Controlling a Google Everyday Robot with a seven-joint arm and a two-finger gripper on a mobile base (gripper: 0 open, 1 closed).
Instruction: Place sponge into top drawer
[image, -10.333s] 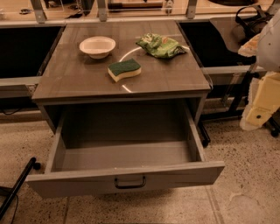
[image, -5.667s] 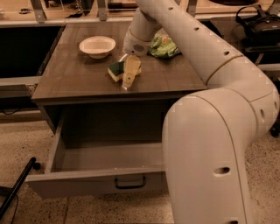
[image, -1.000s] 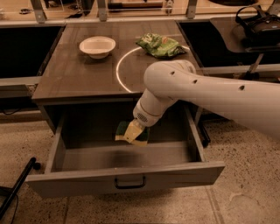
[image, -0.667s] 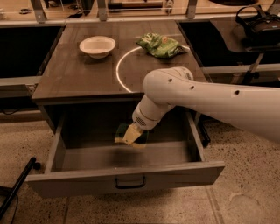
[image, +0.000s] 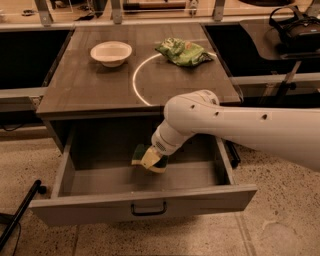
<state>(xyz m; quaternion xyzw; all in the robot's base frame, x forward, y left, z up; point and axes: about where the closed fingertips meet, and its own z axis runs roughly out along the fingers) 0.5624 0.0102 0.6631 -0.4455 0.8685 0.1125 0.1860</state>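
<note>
Cabinet top (image: 100, 85) no longer carries the sponge (image: 139, 151): your gripper (image: 152, 162) sits a touch lower than a moment ago inside the open top drawer (image: 145, 202), jaws opening around the sponge just above the floor. Release is under way, I'd judge. Snack bag (image: 182, 51) print is unreadable; no other labels show.

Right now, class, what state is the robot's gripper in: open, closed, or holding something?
The gripper is partly open, letting go of the sponge, down inside the open top drawer.
</note>
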